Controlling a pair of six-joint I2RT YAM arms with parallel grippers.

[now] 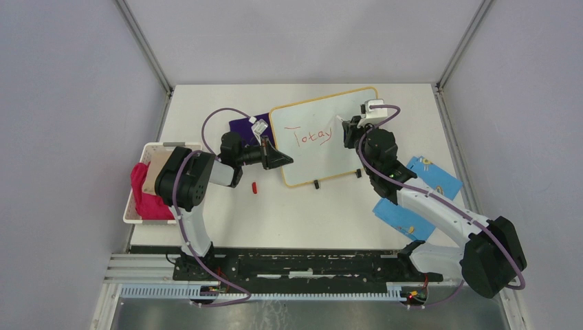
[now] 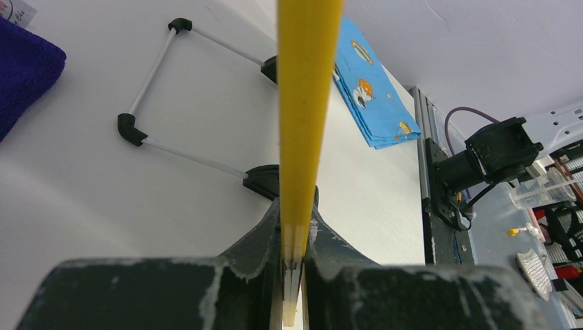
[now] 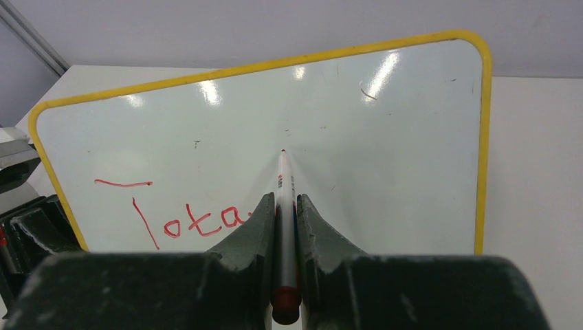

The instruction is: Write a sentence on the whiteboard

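right gripper [image 3: 280, 210]: jaws nearly together, clamped on one marker [image 3: 282, 182]; tip meets whiteboard [image 3: 399, 137] just right of writing.
left gripper [image 2: 294, 237]: pinched tight on board's yellow frame edge.
one whiteboard, propped tilted, mid-table [image 1: 289, 213].
sentence [image 1: 313, 135]: one red word, "totay", one line.
two black feet [image 1: 316, 183].
one red cap [image 1: 254, 187] on table near left gripper.
two blue sheets [image 1: 433, 175] at right side.

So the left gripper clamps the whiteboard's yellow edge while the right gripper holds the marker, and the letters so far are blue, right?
No: the letters are red, not blue, as the right wrist view shows. The rest holds: the left gripper is shut on the yellow edge of the whiteboard, and the right gripper holds the marker.
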